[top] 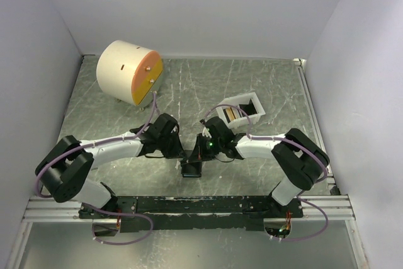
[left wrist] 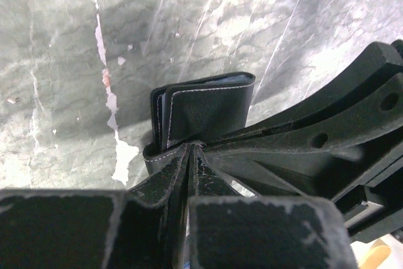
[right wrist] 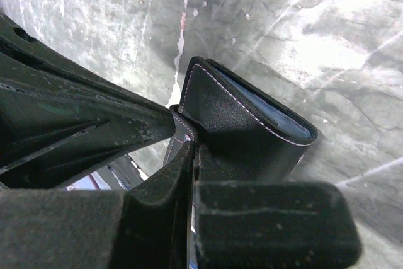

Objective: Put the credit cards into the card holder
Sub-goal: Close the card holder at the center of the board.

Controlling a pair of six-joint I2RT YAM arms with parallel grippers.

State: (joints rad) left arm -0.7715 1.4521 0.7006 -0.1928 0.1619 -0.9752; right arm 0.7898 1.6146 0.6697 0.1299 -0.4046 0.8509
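The black card holder [top: 191,169] hangs between my two grippers, just above the table near the front middle. My left gripper [top: 183,155] is shut on one edge of it; in the left wrist view the fingertips [left wrist: 191,149] pinch a stitched flap of the holder [left wrist: 208,108]. My right gripper [top: 201,155] is shut on a flap of the holder too [right wrist: 192,146]. The holder [right wrist: 245,124] is folded, with a blue card edge [right wrist: 280,116] showing in its pocket. Gold-brown credit cards [top: 231,114] stand in the white tray.
The white open-topped tray [top: 255,106] stands behind the right gripper. A big cream cylinder with an orange face [top: 129,72] sits at the back left. White walls close in the table on three sides.
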